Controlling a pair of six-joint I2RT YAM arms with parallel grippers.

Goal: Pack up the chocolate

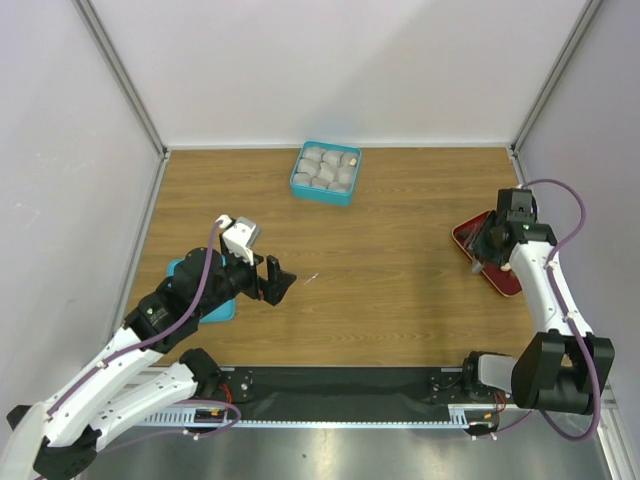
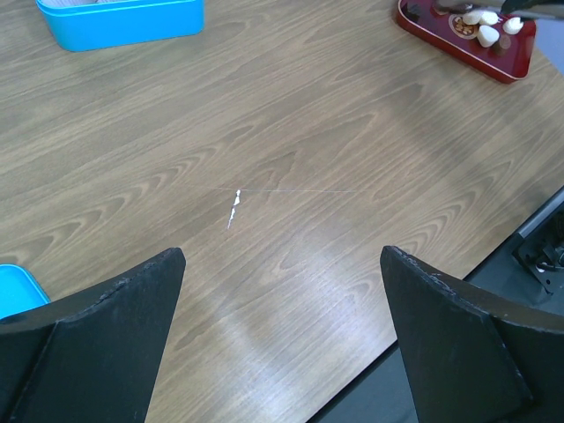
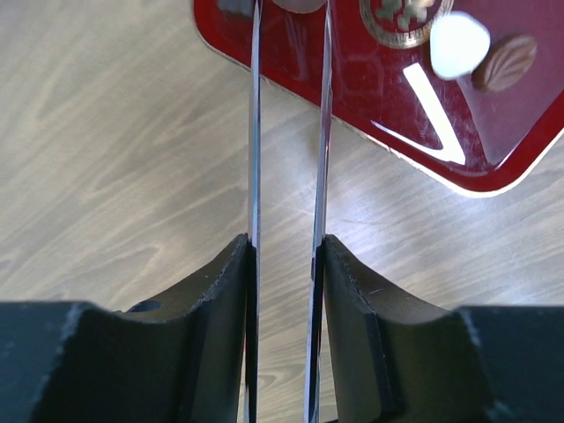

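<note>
My right gripper (image 3: 286,242) is shut on long metal tweezers (image 3: 256,132), whose two arms reach over the near edge of a red tray (image 3: 352,97). A brown chocolate piece (image 3: 300,4) sits at the tweezers' tips, cut off by the frame edge. A cream chocolate (image 3: 458,44) and a brown one (image 3: 504,62) lie on the tray to the right. From above, the right gripper (image 1: 497,235) hovers over the tray (image 1: 507,283). The teal box (image 1: 325,172) at the back holds paper cups, one with a tan piece (image 1: 350,158). My left gripper (image 1: 275,280) is open and empty over bare wood.
A teal lid (image 1: 215,308) lies under my left arm; its corner shows in the left wrist view (image 2: 13,286). That view also shows the box (image 2: 123,19) and the tray (image 2: 441,31) far off. A small white scrap (image 1: 311,279) lies on the wood.
</note>
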